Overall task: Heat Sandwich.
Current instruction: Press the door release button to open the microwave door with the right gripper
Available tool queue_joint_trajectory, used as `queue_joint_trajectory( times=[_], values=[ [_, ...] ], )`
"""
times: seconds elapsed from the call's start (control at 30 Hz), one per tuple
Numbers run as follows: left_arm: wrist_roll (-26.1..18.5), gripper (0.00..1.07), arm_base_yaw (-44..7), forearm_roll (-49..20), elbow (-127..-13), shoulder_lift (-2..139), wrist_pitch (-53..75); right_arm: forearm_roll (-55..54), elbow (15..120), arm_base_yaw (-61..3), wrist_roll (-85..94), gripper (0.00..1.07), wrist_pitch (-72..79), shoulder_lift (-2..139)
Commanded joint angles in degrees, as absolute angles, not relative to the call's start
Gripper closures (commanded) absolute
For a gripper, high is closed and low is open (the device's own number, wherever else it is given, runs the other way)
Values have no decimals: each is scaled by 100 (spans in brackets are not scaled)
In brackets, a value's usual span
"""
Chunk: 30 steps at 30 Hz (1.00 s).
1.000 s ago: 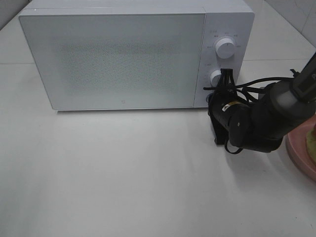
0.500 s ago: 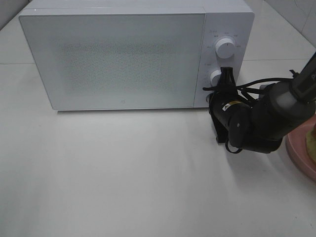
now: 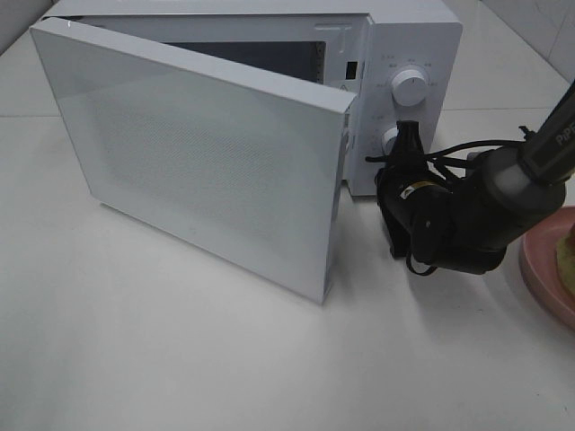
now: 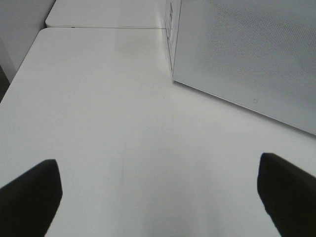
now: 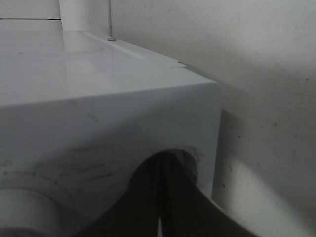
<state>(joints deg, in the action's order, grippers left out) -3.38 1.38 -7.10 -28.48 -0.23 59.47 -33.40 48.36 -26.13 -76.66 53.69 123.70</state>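
Microwave (image 3: 409, 45) at 12 o'clock, door (image 3: 207, 162) ajar. Your right gripper (image 3: 411, 131), 2 o'clock: jaws pinched together, nothing held, tips at panel beside lower knob (image 3: 392, 141). Your left gripper (image 4: 158, 197): spread wide, empty. Pink plate (image 3: 542, 269) at 3 o'clock edge, carrying sandwich (image 3: 567, 255), mostly cropped.

White table (image 3: 225, 377). On it: white microwave (image 3: 433, 54) with open door; pink plate (image 3: 542, 269) near microwave's knob side.
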Motion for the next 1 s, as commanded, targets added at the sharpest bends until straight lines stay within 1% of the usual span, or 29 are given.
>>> queue_joint_trajectory(
  times=[0.03, 0.7, 0.8, 1.0],
  values=[
    [-338, 3, 155, -716, -2836, -189, 5924, -2893, 5329, -2395, -7603, 105, 6635, 12296],
    [-338, 3, 155, -716, -2836, -189, 5924, -2807, 5329, -2395, -7603, 105, 6033, 12296],
    [-338, 3, 155, -716, -2836, -189, 5924, -2739, 5329, -2395, -7603, 107, 6016, 12296],
    [-338, 3, 155, -716, -2836, -189, 5924, -2722, 5329, -2395, -7603, 107, 5626, 12278]
  ],
)
